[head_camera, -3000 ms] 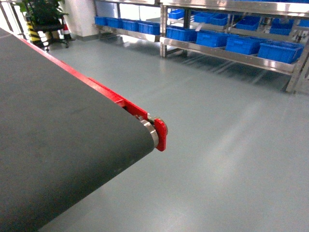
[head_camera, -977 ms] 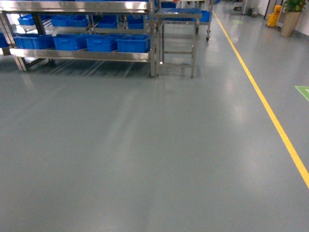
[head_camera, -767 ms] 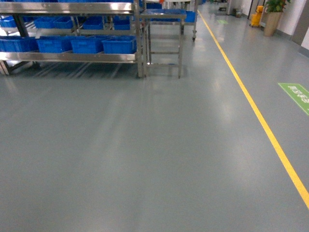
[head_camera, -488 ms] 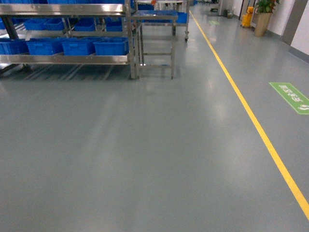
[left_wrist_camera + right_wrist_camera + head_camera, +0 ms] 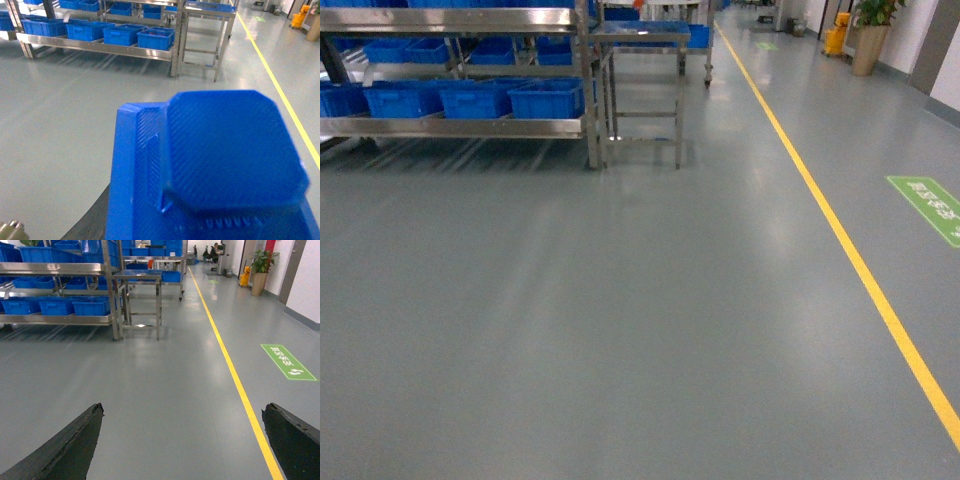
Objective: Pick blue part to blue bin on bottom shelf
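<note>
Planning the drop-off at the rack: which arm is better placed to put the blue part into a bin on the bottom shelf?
Left, probably. Its wrist view is filled by the blue part, apparently already carried, facing the blue bins on the bottom shelf. The right gripper has its jaws apart and empty.

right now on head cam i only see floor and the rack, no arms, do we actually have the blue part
Observer: Yes. In the left wrist view the blue part fills the foreground, up off the floor. Whatever grips it is hidden behind it.
Operator: ok and the right tool, anything in it
Observer: No. In the right wrist view the right tool is wide open, with nothing between its black fingers.
</note>
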Robot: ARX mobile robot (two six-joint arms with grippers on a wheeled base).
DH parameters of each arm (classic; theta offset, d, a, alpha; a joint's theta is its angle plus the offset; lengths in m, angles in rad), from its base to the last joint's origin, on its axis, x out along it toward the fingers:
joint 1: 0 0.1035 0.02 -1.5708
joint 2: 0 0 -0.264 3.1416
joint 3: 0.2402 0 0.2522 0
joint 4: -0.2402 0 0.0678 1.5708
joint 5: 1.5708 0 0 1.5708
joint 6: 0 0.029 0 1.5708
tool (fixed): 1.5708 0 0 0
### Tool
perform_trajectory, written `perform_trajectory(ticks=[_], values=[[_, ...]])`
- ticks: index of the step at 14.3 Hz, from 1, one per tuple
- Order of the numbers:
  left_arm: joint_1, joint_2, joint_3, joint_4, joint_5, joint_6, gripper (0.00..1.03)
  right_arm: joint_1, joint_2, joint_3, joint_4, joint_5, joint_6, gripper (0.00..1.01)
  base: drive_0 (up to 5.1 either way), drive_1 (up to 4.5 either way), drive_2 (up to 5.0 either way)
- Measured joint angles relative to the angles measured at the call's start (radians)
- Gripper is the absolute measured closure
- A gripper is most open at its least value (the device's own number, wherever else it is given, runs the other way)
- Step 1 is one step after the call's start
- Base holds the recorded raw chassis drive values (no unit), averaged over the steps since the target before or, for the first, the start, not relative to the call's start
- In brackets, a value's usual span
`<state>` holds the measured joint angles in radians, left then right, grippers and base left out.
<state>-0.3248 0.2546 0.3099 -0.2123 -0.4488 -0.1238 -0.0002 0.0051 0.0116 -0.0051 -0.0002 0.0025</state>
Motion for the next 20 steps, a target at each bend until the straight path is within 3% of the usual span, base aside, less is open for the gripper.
perform_trajectory(ticks=[20], values=[[0.000,0.002,0.000,0.002,0.000,0.000,0.59,0.000,0.000,0.000,0.001,0.000,0.000,0.03,0.0,4.05,-4.0]])
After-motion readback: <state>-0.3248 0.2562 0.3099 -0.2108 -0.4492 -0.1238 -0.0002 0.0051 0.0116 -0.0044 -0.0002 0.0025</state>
